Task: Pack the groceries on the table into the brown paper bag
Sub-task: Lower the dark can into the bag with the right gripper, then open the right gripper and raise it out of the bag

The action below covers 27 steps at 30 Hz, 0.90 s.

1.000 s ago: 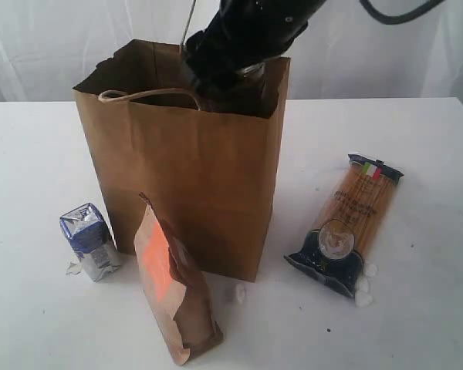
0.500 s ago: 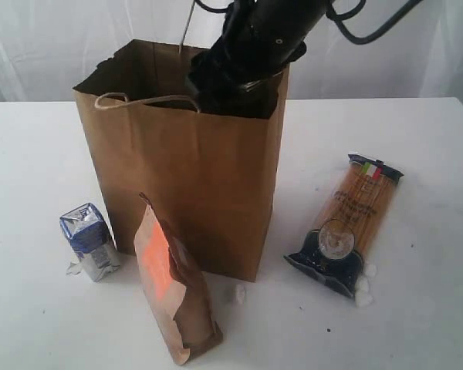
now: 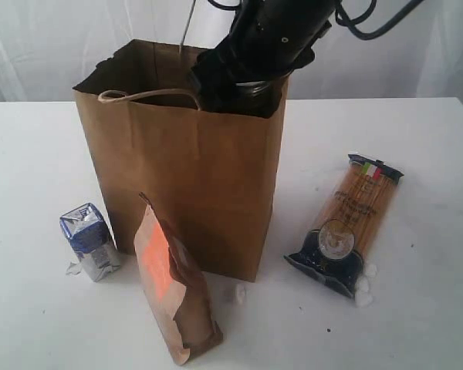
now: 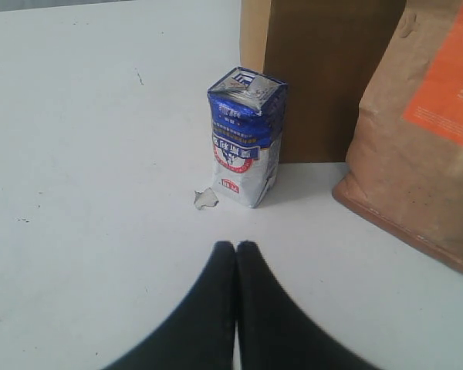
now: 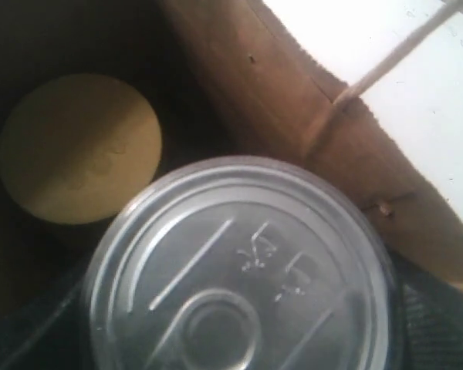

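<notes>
The brown paper bag (image 3: 193, 185) stands upright on the table (image 3: 417, 324). At its open top, by the right rim, my right gripper (image 3: 245, 77) is shut on the silver-lidded tin can. The can's silver lid (image 5: 243, 270) fills the right wrist view. Beside it, down in the bag, a tan lid (image 5: 81, 146) shows. On the table stand the blue-white carton (image 3: 89, 240) (image 4: 245, 135) and the brown orange-labelled pouch (image 3: 174, 285) (image 4: 424, 123), and the spaghetti packet (image 3: 351, 223) lies flat. My left gripper (image 4: 236, 247) is shut and empty, low over the table, a short way from the carton.
Small white scraps lie by the bag's front corner (image 3: 237, 293) and at the spaghetti packet's near end (image 3: 364, 285). A torn bit (image 4: 205, 199) sits at the carton's foot. A white curtain hangs behind the table.
My right arm has shifted slightly over the bag's mouth with the can. The cord handle wobbled. The things on the table and the left gripper have not moved.
</notes>
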Each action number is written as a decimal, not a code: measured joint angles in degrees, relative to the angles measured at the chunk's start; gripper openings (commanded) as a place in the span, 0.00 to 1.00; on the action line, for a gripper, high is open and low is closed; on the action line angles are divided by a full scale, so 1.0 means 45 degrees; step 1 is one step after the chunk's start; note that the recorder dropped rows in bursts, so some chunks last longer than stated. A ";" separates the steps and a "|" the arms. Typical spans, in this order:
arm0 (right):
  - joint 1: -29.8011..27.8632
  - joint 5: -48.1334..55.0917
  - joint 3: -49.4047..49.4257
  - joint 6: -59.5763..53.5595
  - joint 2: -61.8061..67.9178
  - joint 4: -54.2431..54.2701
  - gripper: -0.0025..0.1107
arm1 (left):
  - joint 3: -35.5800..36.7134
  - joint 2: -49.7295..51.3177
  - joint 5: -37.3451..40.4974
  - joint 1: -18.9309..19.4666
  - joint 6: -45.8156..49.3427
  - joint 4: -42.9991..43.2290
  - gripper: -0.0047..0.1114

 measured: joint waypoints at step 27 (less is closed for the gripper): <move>-0.0083 0.0235 0.0024 0.0000 -0.0799 -0.0436 0.72 | 0.0000 0.0000 0.0000 0.0000 0.0000 0.0000 0.05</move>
